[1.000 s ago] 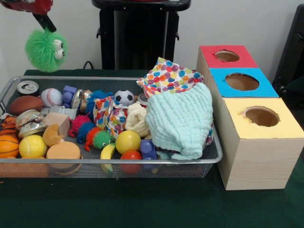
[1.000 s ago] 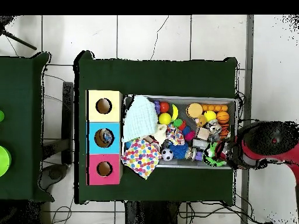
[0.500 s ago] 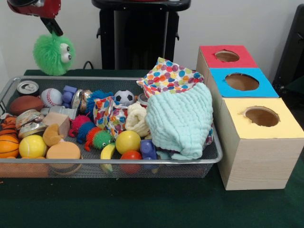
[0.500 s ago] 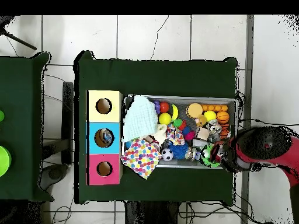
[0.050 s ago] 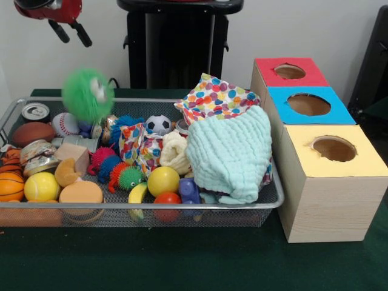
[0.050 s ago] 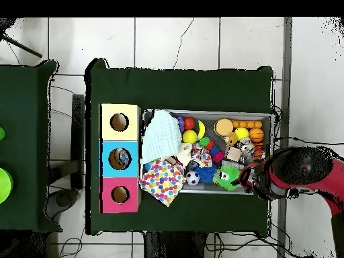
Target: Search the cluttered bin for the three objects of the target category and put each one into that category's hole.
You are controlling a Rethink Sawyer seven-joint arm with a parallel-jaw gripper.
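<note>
Green fuzzy toy (image 5: 88, 94) has slipped from gripper (image 5: 70, 31), jaws now spread & empty, falling blurred over bin's (image 5: 151, 206) far left corner; needs re-grasp before any hole.

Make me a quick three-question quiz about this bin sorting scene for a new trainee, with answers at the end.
1. True or false: the gripper is holding the green fuzzy ball.
2. Which box sits nearest the front-view camera? A) red box B) blue box C) yellow box
3. Fill in: draped over the right end of the wire bin in the front view, on top of a polka dot cloth, lies a light green ____.

Key: 1 false, its fingers are open and the ball is blurred in the air below it, above the bin. 2 C. 3 towel.
</note>
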